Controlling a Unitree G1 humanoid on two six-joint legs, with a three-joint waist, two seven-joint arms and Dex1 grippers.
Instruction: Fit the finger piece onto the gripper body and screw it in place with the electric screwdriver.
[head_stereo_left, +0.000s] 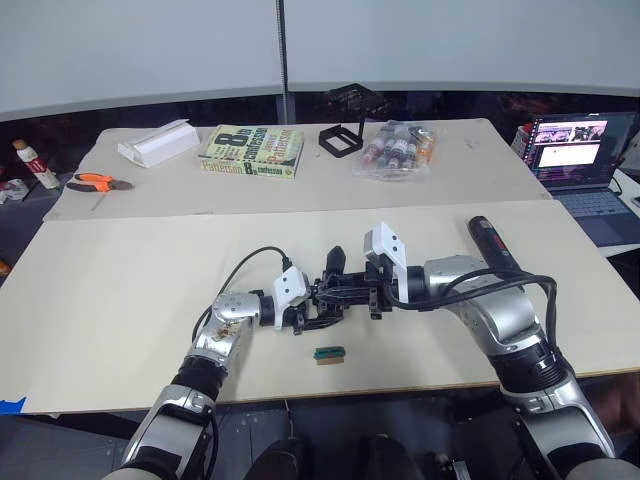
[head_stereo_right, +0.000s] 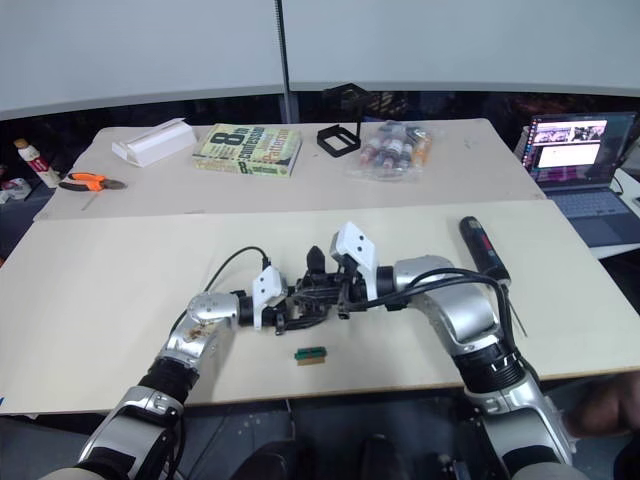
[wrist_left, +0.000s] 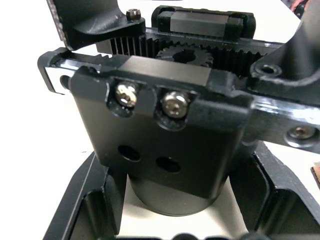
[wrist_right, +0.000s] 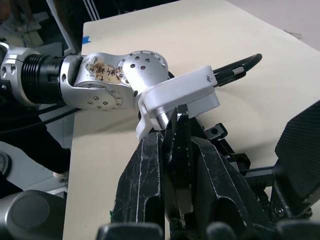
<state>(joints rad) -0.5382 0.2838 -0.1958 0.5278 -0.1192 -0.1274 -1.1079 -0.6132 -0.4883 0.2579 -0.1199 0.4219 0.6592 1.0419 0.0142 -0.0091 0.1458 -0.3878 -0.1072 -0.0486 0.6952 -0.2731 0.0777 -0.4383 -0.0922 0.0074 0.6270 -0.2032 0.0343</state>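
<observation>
At the middle of the pale surface, the left hand and the right hand meet fingertip to fingertip around the gripper body. The left hand grips the gripper body from 9 o'clock; its wrist view shows the block's toothed racks, centre gear and two silver screws close up. The right hand, coming from 3 o'clock, is clamped on the finger piece (a narrow black wedge pinched between its fingers), just over the block. The electric screwdriver lies on the surface at 3 o'clock, well apart. A small green block lies just beside the hands at 6 o'clock.
</observation>
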